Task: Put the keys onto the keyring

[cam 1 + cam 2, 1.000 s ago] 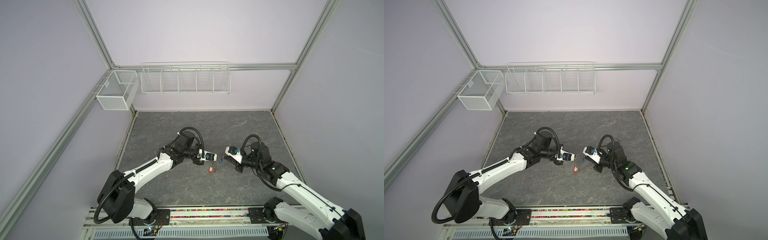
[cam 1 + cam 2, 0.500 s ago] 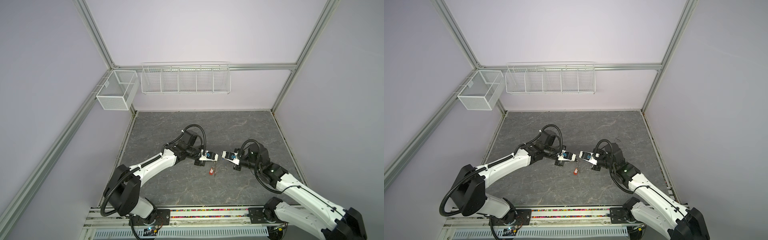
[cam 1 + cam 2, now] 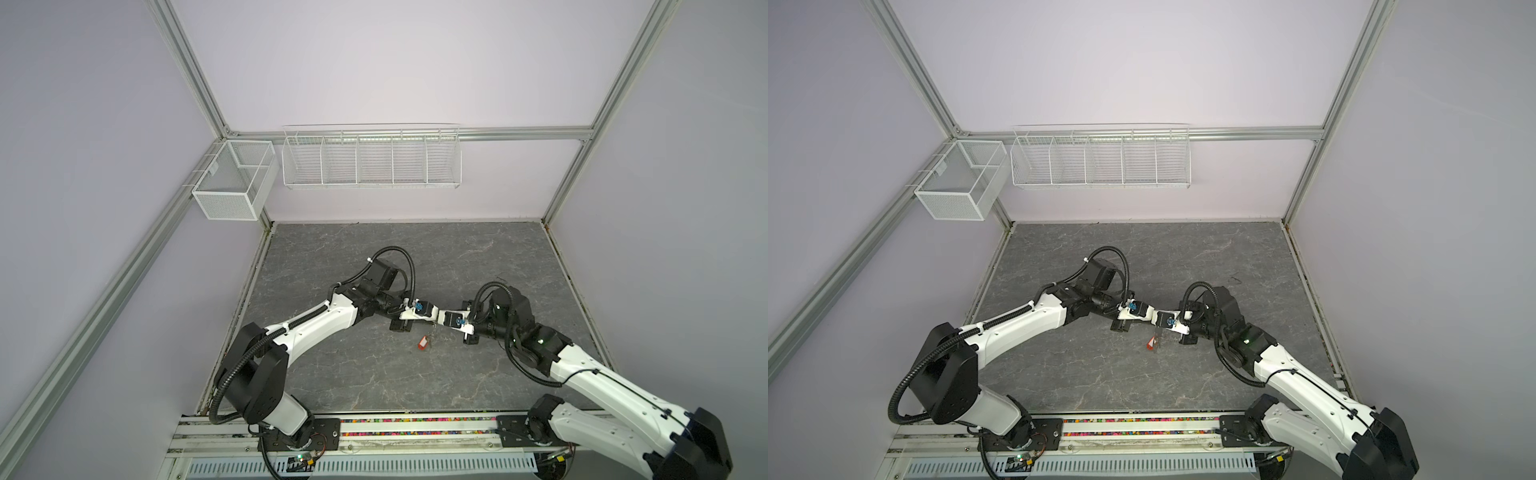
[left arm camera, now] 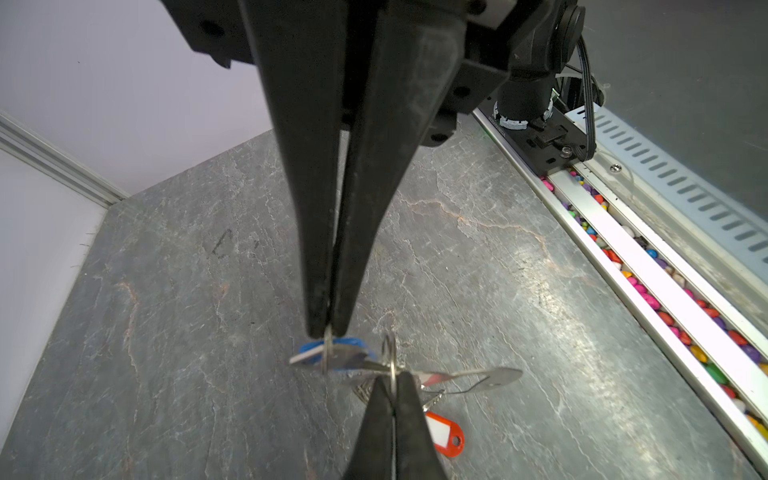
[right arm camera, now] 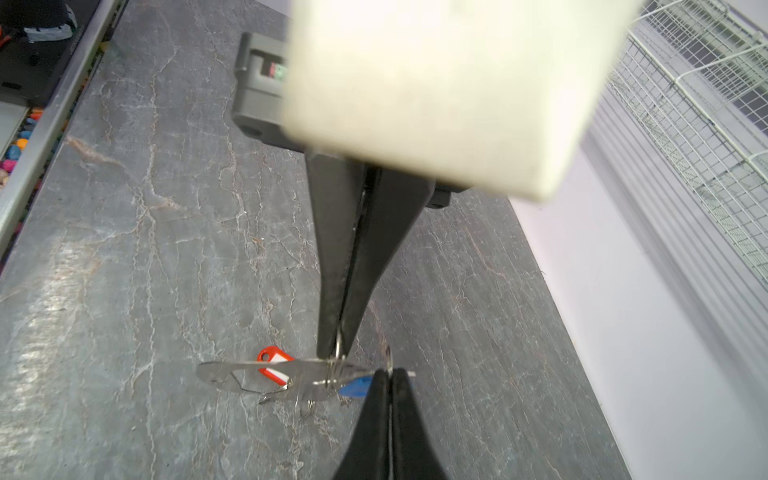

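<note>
My left gripper (image 4: 392, 376) and right gripper (image 5: 390, 372) meet tip to tip above the middle of the table (image 3: 374, 374). The keyring (image 4: 494, 375) is a flat metal crescent seen edge-on, held in the air. The left gripper (image 5: 337, 353) is shut on a small ring at its edge. The right gripper (image 4: 328, 330) is shut on the ring of the key with the blue tag (image 5: 353, 386), right beside the keyring. The red tag (image 4: 442, 432) of the other key sits under the keyring; hanging or lying, I cannot tell. In both top views it shows below the fingertips (image 3: 423, 343) (image 3: 1152, 343).
White wire baskets (image 3: 370, 158) hang on the back wall and a mesh box on the left wall. A rail with coloured beads (image 4: 665, 282) runs along the table's front edge. Both arm bases stand on that rail.
The two grippers have closed in on each other, the right one moving left, until their tips meet. The red tag has stayed in about the same place.
</note>
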Available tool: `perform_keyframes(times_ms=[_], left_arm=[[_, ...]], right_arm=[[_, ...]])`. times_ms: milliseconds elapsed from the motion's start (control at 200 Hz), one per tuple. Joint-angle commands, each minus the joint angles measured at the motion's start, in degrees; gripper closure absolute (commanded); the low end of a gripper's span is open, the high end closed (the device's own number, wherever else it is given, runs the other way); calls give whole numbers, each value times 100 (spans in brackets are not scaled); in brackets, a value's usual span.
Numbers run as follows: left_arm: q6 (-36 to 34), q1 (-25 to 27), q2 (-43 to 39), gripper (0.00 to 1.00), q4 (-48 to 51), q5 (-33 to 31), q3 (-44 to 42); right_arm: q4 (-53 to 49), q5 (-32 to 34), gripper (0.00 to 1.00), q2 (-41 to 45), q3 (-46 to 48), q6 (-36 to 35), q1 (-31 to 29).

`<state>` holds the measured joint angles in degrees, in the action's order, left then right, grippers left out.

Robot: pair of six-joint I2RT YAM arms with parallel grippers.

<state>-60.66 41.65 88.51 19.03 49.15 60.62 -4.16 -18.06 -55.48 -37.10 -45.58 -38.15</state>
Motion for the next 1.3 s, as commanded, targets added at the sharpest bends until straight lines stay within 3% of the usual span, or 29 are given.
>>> perform_keyframes(times_ms=[0, 1294], left_arm=[[-60, 19, 44, 100, 171, 134, 240], [-86, -25, 36, 100, 421, -98, 355]], right_arm=[[-265, -167, 93, -83, -164, -310, -99], [-928, 903, 93, -154, -245, -1054, -461]])
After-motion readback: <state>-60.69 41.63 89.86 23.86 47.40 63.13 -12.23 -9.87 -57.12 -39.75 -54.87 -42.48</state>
